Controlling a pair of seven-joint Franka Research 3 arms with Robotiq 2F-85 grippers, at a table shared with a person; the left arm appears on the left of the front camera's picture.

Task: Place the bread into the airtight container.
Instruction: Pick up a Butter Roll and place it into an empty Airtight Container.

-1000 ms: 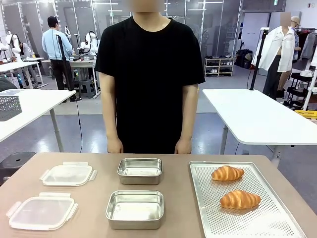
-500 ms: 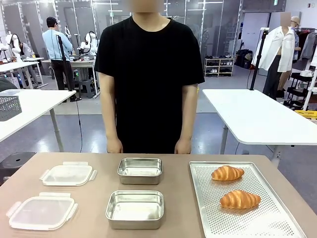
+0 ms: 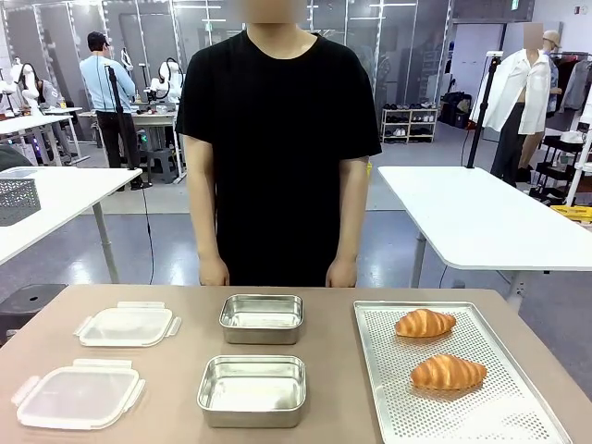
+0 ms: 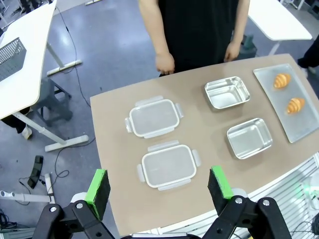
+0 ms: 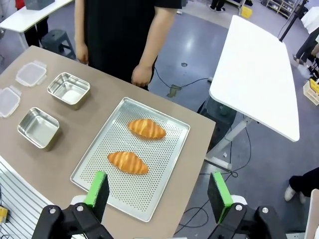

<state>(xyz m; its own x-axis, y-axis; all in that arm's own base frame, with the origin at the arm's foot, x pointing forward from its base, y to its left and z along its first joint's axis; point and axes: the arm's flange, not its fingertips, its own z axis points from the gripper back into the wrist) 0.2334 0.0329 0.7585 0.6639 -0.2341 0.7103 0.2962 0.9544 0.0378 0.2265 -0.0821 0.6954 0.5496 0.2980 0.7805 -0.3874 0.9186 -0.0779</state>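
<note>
Nothing is moving since a second ago: everything on the brown table (image 3: 333, 351) is lying where it lay, and the person's hands (image 3: 215, 272) are hanging at its far edge as before, so the task is not yet starting. The left gripper (image 4: 158, 185) is hovering high over the table with its green-padded fingers spread wide and gripping nothing. The nearer clear plastic snap-lock lid (image 4: 168, 166) is lying straight ahead between those fingers, with the farther clear plastic lid (image 4: 153, 118) just beyond it. Off past its right-hand pad, the near rectangular steel container (image 4: 249, 138) and the far rectangular steel container (image 4: 227, 92) are both sitting open and empty. The right gripper (image 5: 157, 190) is likewise hanging high, fingers wide apart and empty. The perforated silver baking tray (image 5: 164, 172) is lying straight ahead of it between the fingers. On that tray the near golden-brown croissant (image 5: 128, 162) is resting closest to the gripper and the far golden-brown croissant (image 5: 146, 128) a little beyond, the two apart from each other. Both containers are sitting well off towards this gripper's left-hand pad. As I judge it, the right gripper is being readied to descend on the near golden-brown croissant, since it is facing the bread.
</note>
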